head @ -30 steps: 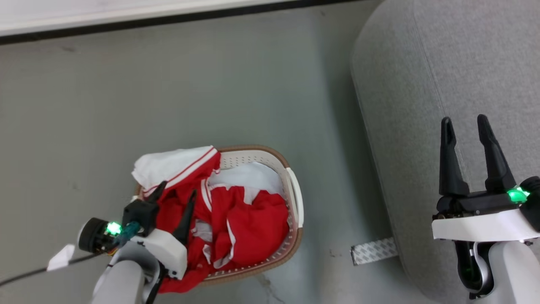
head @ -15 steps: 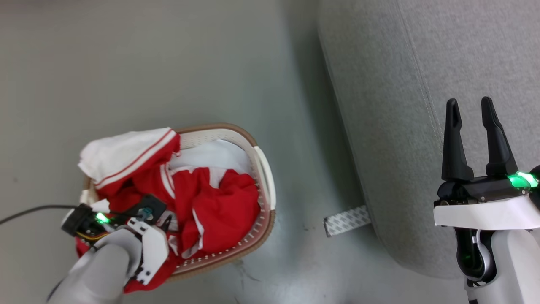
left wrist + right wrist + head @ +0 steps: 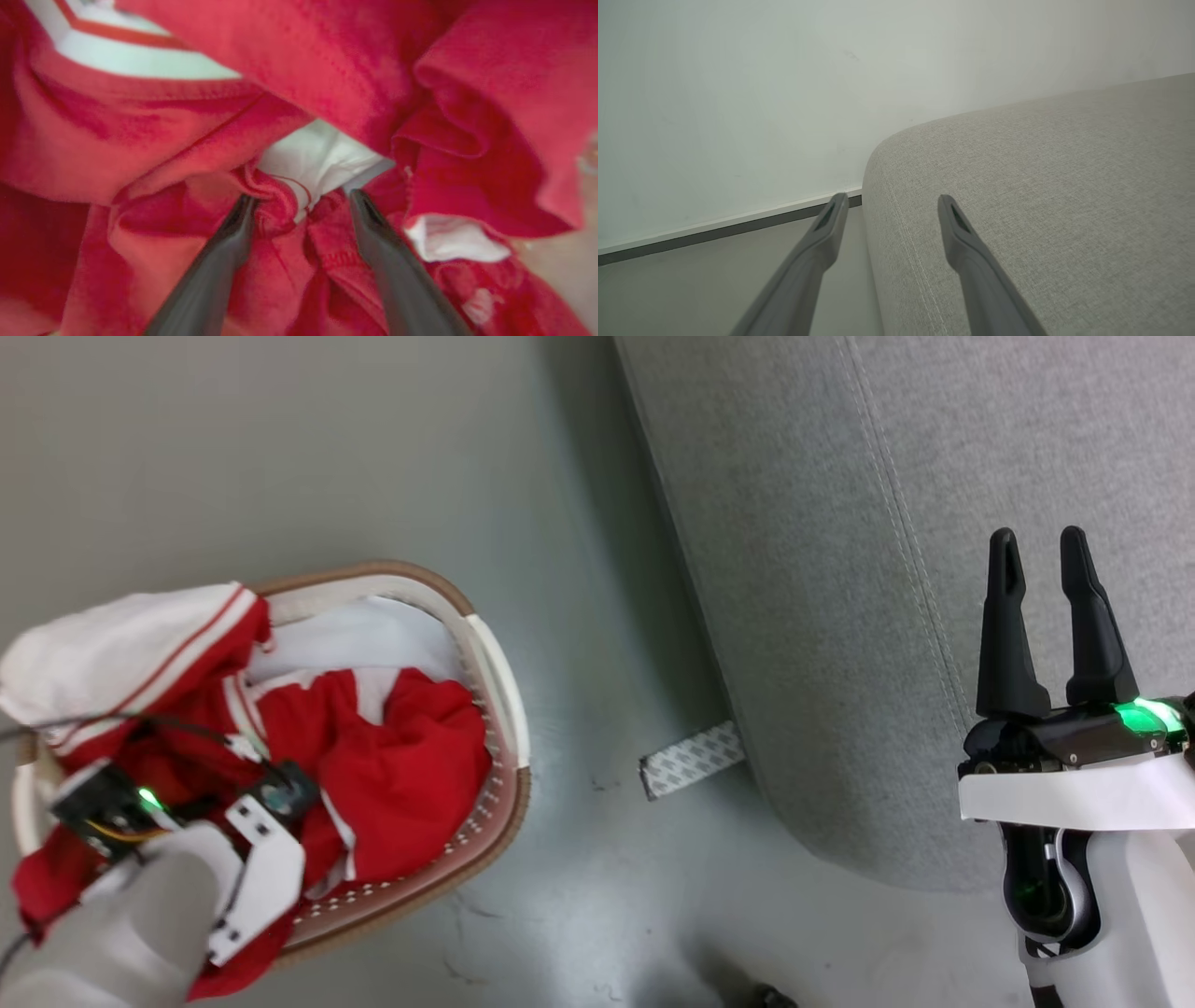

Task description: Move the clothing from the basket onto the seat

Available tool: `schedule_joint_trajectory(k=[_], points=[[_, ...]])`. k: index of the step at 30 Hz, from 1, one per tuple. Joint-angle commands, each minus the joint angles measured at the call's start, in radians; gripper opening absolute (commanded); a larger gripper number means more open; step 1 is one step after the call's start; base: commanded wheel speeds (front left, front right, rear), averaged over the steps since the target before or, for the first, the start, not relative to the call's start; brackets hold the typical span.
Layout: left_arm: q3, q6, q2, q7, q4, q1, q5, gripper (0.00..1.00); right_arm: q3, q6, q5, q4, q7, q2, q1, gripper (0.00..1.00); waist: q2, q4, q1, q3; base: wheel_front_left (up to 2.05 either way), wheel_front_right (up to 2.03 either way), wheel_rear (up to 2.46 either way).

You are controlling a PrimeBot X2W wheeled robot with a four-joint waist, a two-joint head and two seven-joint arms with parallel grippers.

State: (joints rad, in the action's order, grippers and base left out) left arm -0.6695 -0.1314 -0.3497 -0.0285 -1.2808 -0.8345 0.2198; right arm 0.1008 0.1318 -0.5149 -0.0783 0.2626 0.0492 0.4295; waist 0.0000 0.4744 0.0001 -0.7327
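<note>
**A:** Head view first: where is the clothing (image 3: pixel 373 765)?
**B:** Heaped in the basket (image 3: pixel 495 653) at nine o'clock, with one white-and-red piece draped over the rim at ten.
**A:** And the left gripper (image 3: pixel 300 198)?
**B:** Its jaws are spread, tips pressed into a red fold, nothing pinched yet.
**A:** The right gripper (image 3: pixel 1038 537)?
**B:** Spread too and holding nothing, over the seat (image 3: pixel 840 616) at three o'clock.
**A:** Progress?
**B:** Barely begun, it seems. No garment lies on the seat, so all are left to move.

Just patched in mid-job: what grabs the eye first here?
The bright red clothing heaped in the cream basket at the lower left of the head view, with the left hand open and sunk among the folds. At the right, the right hand hovers open over the big grey seat.
</note>
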Motion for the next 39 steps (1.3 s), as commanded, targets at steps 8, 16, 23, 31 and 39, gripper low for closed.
schedule_joint_trajectory(k=[8,16,23,31,39], points=[[-0.052,0.003,-0.07,-0.137,-0.008,-0.067,0.024,1.0,0.011,-0.002,-0.045,0.007,0.003,0.002,0.025,1.0,0.0,0.056,-0.0001,-0.083,0.0,0.0,0.0],[-0.054,0.002,-0.053,-0.117,-0.008,-0.072,-0.023,0.0,0.009,-0.002,-0.037,-0.005,0.003,0.002,0.04,1.0,0.0,0.046,-0.0001,-0.085,0.0,0.0,0.0],[-0.05,0.004,-0.011,-0.07,-0.008,-0.041,-0.063,0.0,0.003,-0.002,-0.001,-0.02,0.003,0.003,0.038,1.0,0.0,0.013,-0.0001,-0.015,0.0,0.0,0.0],[-0.02,0.01,0.084,0.031,-0.008,0.04,-0.138,0.0,-0.021,-0.002,0.083,-0.034,0.003,0.003,-0.003,1.0,0.0,-0.071,-0.0001,0.181,0.0,0.0,0.0],[0.025,0.011,0.165,0.142,-0.008,0.096,-0.222,0.0,-0.032,-0.002,0.138,-0.057,0.003,0.003,-0.055,1.0,0.0,-0.16,-0.0001,0.357,0.0,0.0,0.0]])
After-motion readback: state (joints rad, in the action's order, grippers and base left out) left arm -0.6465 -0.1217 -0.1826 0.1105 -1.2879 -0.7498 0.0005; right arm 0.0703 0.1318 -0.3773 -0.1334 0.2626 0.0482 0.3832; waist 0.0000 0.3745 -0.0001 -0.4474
